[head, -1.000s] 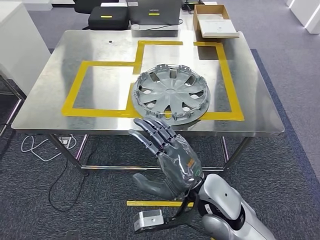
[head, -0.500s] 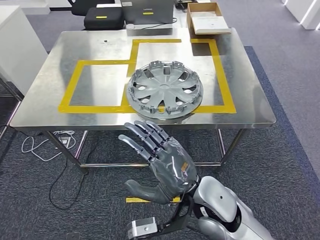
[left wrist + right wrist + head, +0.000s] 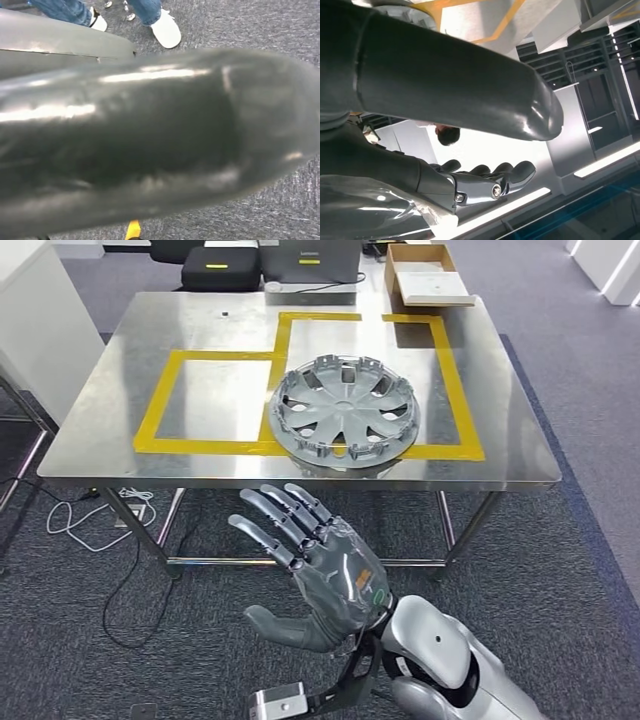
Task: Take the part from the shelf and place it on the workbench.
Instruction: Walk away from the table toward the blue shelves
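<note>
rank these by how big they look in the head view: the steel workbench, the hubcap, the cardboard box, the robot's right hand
1. steel workbench
2. hubcap and right hand: they look about alike, and the hand is nearer the camera, so no ranking between them.
3. cardboard box

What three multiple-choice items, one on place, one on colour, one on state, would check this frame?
1. Where does the hubcap lie?
A. On the carpet
B. On the steel workbench, overlapping the tape outline
C. In the cardboard box

2. What colour is the tape on the workbench?
A. Yellow
B. Red
C. Blue

3. What state is the right hand in?
A. Gripping the hubcap
C. Curled into a fist
B. Holding nothing, fingers spread

Key: 1 B, the head view shows the hubcap flat on the metal top across a tape line. 2 A, the outline is plainly yellow. 3 B, the hand hangs below the workbench's near edge, fingers apart, apart from the hubcap.
</note>
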